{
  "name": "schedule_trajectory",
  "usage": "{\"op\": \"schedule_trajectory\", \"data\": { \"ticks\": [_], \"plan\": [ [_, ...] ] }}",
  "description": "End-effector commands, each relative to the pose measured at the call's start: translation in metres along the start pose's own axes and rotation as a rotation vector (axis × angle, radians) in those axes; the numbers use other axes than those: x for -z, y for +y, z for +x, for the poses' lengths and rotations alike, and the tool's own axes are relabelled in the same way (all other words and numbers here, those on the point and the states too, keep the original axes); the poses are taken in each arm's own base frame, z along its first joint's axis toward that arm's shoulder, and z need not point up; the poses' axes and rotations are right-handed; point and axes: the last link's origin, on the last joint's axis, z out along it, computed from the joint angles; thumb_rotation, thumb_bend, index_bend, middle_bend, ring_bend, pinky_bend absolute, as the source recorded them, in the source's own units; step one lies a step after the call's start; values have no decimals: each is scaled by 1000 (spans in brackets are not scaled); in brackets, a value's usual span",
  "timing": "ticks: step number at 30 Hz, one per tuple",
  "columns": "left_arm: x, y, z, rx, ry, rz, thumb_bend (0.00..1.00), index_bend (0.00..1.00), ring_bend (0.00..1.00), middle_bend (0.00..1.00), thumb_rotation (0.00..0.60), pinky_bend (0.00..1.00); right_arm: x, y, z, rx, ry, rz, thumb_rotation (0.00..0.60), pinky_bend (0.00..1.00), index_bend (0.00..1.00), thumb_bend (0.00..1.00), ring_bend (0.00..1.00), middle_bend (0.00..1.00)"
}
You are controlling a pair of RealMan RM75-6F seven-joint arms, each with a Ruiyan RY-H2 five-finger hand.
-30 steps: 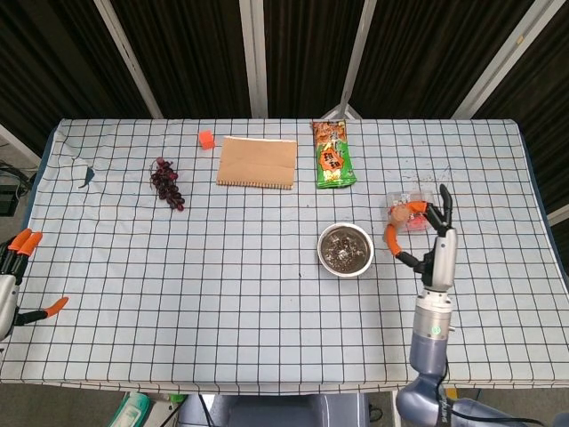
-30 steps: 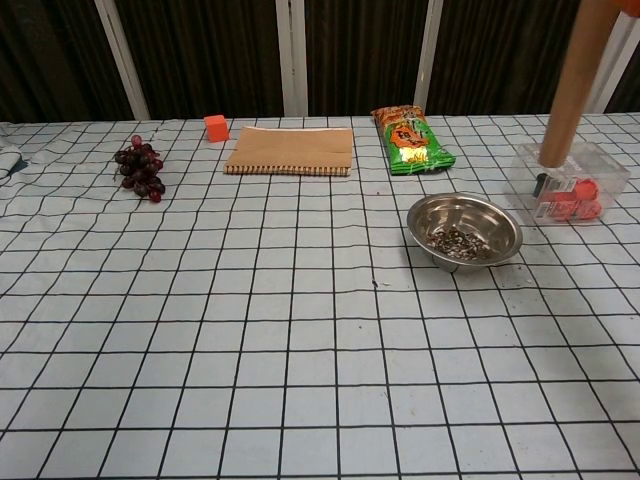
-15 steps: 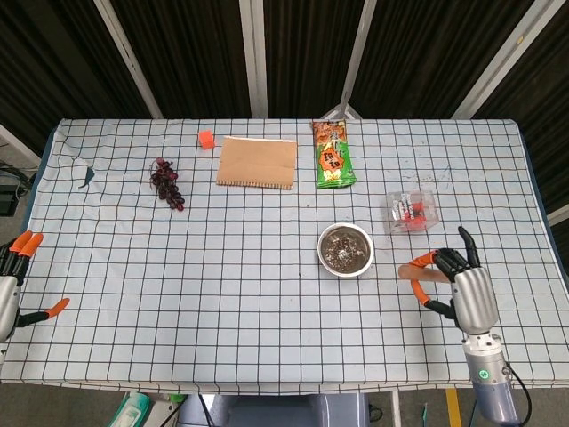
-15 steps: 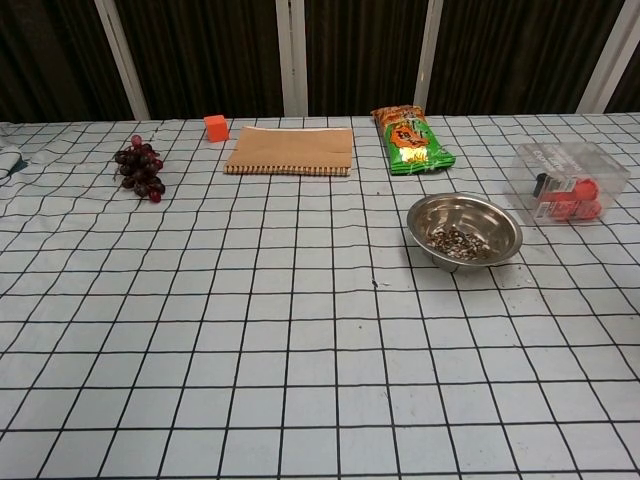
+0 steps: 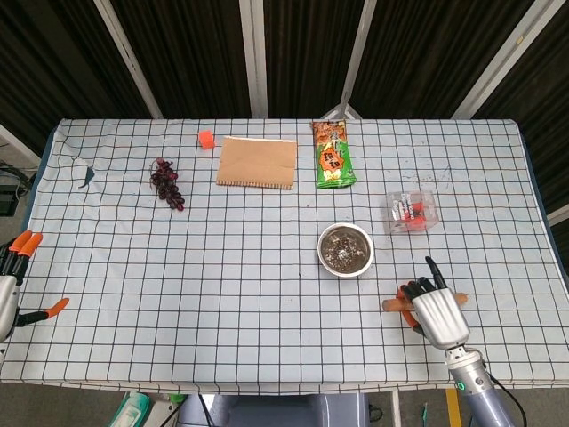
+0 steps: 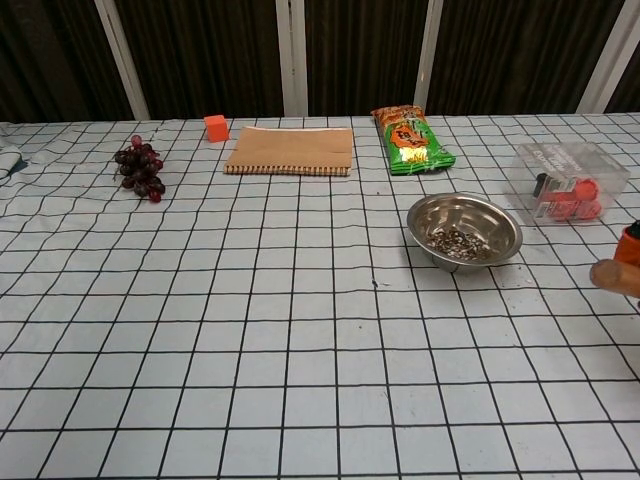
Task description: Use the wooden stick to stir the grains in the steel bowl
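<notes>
The steel bowl with dark grains stands right of the table's middle; the chest view shows the bowl too. My right hand is low over the table's near right, below and right of the bowl, and grips the wooden stick, whose end pokes out to the left. In the chest view only the stick's rounded tip and an orange fingertip show at the right edge. My left hand hangs at the far left edge with its fingers apart and nothing in it.
A clear plastic box with red items sits right of the bowl. At the back lie a green snack bag, a brown notebook, a small orange cube and dark grapes.
My right hand has pulled back from beside the plastic box towards the table's near edge and come down, and the stick went from upright to lying roughly level. The left hand has not moved.
</notes>
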Motion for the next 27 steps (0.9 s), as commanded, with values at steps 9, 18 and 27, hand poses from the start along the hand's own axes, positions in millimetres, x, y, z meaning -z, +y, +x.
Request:
{"op": "schedule_trajectory", "data": {
  "ticks": [9,18,27],
  "plan": [
    [0,0,0,3,0,0,65,0,0,0,600,0,-10,-23,-17,272,-22,-58,600,0,799,683,364,714],
    [0,0,1,4,-1,-2,64,0,0,0,600,0,-9,-35,-16,298,-45,-85,600,0,390,663,173,466],
    [1,0,1,5,0,-3,64,0,0,0,600,0,-2,-43,-9,278,-45,-86,600,0,258,516,97,396]
  ]
}}
